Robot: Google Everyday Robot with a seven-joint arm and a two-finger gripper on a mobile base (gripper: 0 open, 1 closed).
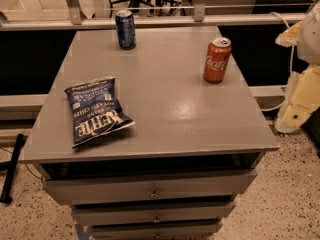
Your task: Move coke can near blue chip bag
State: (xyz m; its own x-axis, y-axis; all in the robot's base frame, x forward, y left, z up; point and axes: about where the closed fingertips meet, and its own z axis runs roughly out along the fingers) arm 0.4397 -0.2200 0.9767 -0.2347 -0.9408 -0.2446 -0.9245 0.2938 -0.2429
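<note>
A grey table (170, 124) with drawers (150, 190) beneath stood on a speckled floor (290, 194). Seen from the tabletop's centre, the coke can (217, 60) stood upright at two o'clock. A dark blue soda can (125, 29) stood upright at eleven o'clock, near the far edge. The blue chip bag (95, 110) lay flat at eight o'clock, well apart from both cans. The cream gripper (299, 104) hung at three o'clock, beyond the table's right edge.
</note>
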